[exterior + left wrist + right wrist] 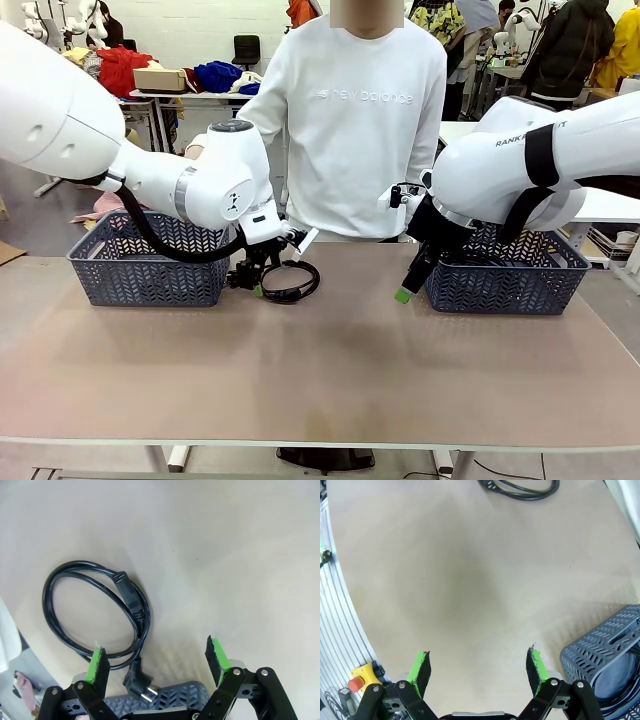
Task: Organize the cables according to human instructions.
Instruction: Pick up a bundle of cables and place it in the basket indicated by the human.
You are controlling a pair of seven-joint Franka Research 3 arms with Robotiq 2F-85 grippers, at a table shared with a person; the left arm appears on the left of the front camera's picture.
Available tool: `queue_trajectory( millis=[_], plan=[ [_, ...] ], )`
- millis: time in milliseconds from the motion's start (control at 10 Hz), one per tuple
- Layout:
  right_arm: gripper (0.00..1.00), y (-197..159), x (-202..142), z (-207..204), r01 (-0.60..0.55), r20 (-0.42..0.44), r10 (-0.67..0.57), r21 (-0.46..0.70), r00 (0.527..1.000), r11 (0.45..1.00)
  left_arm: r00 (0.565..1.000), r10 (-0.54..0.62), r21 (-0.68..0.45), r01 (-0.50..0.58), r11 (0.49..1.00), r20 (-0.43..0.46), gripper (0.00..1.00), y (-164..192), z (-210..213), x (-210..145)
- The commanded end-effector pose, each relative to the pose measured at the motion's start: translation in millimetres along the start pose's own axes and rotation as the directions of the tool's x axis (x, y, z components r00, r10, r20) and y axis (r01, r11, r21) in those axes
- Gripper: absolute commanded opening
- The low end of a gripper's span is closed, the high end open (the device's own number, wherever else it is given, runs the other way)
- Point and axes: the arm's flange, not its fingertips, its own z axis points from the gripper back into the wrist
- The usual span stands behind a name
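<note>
One thin black coiled cable with moulded plug ends (292, 281) lies flat on the tan bench (330, 370), just beside the inner end of the dark grey perforated plastic basket on the robot's left (150, 262). The left gripper (256, 281) hangs low over the near edge of that coil, its jaws spread wide and holding nothing. In its wrist view the green pads (96, 664) straddle bare bench, with one pad over the cord's edge and the angled plug lying by the basket rim (170, 700) below.

To take the cable well, I judge the left gripper should shift toward the coil so both strands of the loop sit between the pads, then go down until the pads nearly meet the bench before closing. A pinch on the doubled cord next to the straight plug (129, 591) looks safer than on one strand, which could slip out.

The right gripper (406, 287) is also wide open and empty, poised by the near corner of the matching grey basket on the robot's right (505, 275).

Black cord curves inside that right basket (612, 652), but how many cables it holds cannot be told. The left basket's inside is blocked by the left arm. The person's hands are hidden behind the arms.
</note>
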Motion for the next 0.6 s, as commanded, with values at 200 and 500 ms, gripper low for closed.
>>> queue_trajectory(
  millis=[200,500],
  plan=[
    [1.0,0.2,0.4,0.9,-0.002,0.001,0.002,-0.004,1.0,1.0,0.988,-0.155,-0.005,0.155,0.988,-0.012,1.0,17.3,-28.0,-12.7],
    [1.0,0.2,0.4,0.9,-0.002,0.001,0.002,-0.004,1.0,1.0,0.98,-0.2,-0.051,0.199,0.979,-0.02,1.0,25.4,-49.4,-18.6]
  ],
)
